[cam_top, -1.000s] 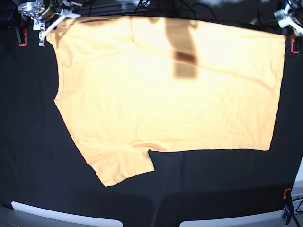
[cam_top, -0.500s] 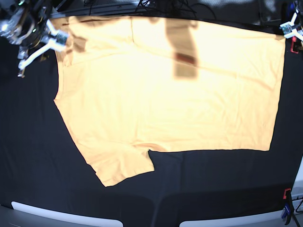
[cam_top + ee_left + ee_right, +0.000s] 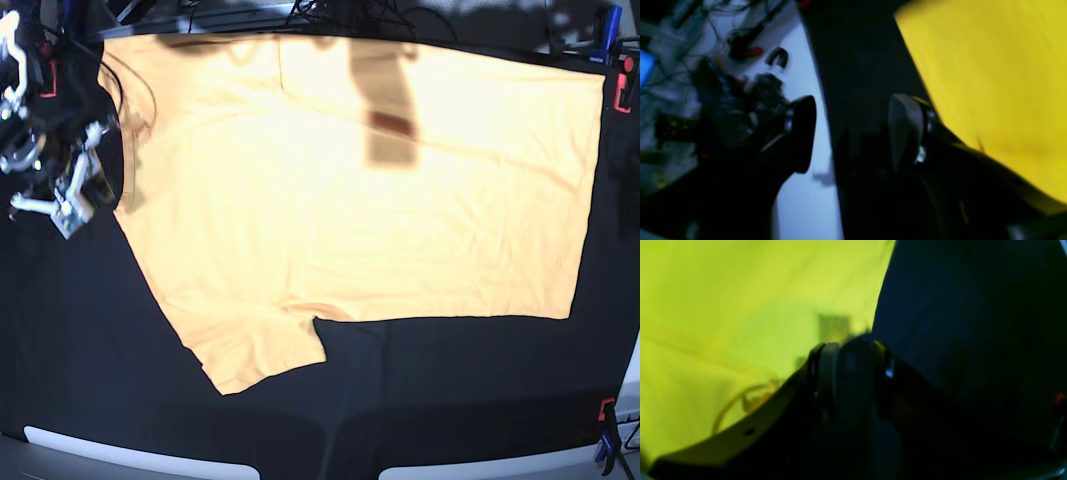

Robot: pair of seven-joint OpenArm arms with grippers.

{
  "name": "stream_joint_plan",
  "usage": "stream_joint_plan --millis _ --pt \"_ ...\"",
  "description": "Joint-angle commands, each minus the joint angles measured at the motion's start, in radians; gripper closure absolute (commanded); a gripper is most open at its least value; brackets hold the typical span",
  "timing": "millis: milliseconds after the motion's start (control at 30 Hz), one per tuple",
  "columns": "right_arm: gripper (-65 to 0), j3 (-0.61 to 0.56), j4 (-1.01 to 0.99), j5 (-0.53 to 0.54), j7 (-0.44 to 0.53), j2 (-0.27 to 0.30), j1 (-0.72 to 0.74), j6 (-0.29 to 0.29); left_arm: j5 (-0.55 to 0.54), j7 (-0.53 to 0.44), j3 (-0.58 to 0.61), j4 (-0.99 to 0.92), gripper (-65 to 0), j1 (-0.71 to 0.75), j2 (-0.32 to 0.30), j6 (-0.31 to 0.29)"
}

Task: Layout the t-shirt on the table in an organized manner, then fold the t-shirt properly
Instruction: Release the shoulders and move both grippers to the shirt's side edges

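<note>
Base view shows the t-shirt (image 3: pixel 350 190) laid flat; left gripper (image 3: pixel 850 133) gapes empty, right gripper (image 3: pixel 848 373) partly open; folding comes next.

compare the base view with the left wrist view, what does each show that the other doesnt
Only the base view shows the whole t-shirt spread flat, its sleeve at the near left, a red clamp at the far right corner, and the right claw beside the shirt's left edge.

Only the left wrist view shows the left claw open with nothing between its fingers, above the table's edge, plus a white surface cluttered with cables beside the table.

Both show the t-shirt on the table covered in black cloth.
</note>
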Motion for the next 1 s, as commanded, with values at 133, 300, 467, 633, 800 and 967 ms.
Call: stream_joint_plan --millis 133,300,467,633,800,967 --pt "-29.2 0.008 -0.114 0.113 -0.002 -0.045 0.146 0.034 -0.084 -0.004 -0.011 -0.138 -31.8 -0.185 0.107 -0.115" --pt "-29.4 -0.031 -0.207 0.145 -0.032 -0.079 0.251 0.049 -0.125 0.113 0.008 -0.283 -31.8 -0.366 0.195 -0.192" --pt "-29.4 -0.141 -0.306 0.145 -0.122 -0.082 0.377 0.041 -0.124 0.149 0.146 -0.444 -31.8 -0.537 0.222 -0.194" --pt "-29.3 -0.227 -0.435 0.145 -0.141 -0.082 0.494 0.031 -0.113 0.149 0.312 -0.655 -31.8 -0.715 0.239 -0.191" --pt "-29.3 -0.275 -0.523 0.145 -0.172 -0.082 0.585 0.031 -0.085 0.095 0.36 -0.94 -31.8 -0.898 0.317 -0.191" --pt "-29.3 -0.278 -0.534 0.145 -0.188 -0.081 0.616 0.031 0.051 -0.042 0.361 -1.223 -31.8 -1.05 0.394 -0.19"
